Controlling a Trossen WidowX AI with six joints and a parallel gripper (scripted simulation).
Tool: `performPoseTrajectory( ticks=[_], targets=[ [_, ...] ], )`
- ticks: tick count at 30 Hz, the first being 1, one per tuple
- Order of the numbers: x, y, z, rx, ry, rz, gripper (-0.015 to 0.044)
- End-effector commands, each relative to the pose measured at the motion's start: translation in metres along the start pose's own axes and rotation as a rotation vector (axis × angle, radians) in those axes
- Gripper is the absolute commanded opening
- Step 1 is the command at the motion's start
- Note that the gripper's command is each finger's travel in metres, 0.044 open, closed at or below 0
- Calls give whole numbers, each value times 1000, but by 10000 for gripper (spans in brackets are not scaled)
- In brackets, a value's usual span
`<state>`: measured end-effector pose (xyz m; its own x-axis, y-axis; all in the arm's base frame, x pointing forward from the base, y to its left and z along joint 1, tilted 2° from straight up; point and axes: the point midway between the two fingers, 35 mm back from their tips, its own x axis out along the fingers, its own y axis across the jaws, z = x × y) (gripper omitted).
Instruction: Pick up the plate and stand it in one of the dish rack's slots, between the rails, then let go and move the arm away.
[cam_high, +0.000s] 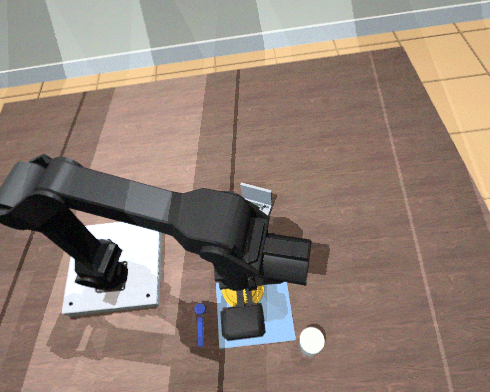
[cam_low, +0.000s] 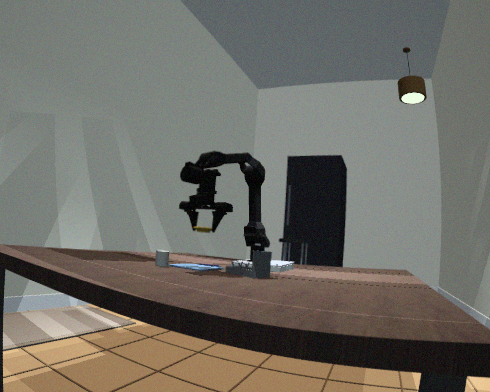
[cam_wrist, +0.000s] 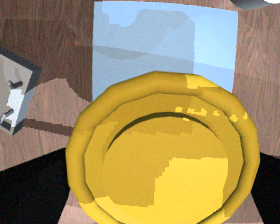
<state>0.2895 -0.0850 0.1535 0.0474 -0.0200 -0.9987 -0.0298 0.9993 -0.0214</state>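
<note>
A round yellow plate (cam_wrist: 164, 160) fills the lower frame, clamped between dark fingers. A light-blue rectangular mat (cam_wrist: 164, 37) lies beneath it on the brown wooden table (cam_wrist: 44, 28).

Plate (cam_wrist: 165, 175): yellow, smooth, glossy, highlights seen on rim and well; looks like glazed ceramic or hard plastic. Gripper (cam_low: 204, 220): matt black, plastic-like, smooth faces. Bench (cam_high: 325, 150): dark brown wood, plank seams and grain shown, low satin sheen. Mat (cam_wrist: 163, 41) at 12 o'clock of plate: pale blue, flat, matt. Dish rack (cam_high: 256, 196): light grey, metal-looking. Cup (cam_high: 312, 340) at 1 o'clock: white, matt, smooth.
</note>
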Motion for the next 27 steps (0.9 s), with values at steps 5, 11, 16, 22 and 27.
performPoseTrajectory(
  ticks=[5, 11, 16, 22, 27],
  targets=[
    [-33, 0, 0, -3, -11, 0, 0],
    [-51, 0, -1, -3, -11, 0, 0],
    [-52, 11, -2, 46, -11, 1, 0],
    [-53, 57, -11, 248, -9, 7, 0],
    [-52, 91, -24, 416, -7, 10, 0]
  ],
)
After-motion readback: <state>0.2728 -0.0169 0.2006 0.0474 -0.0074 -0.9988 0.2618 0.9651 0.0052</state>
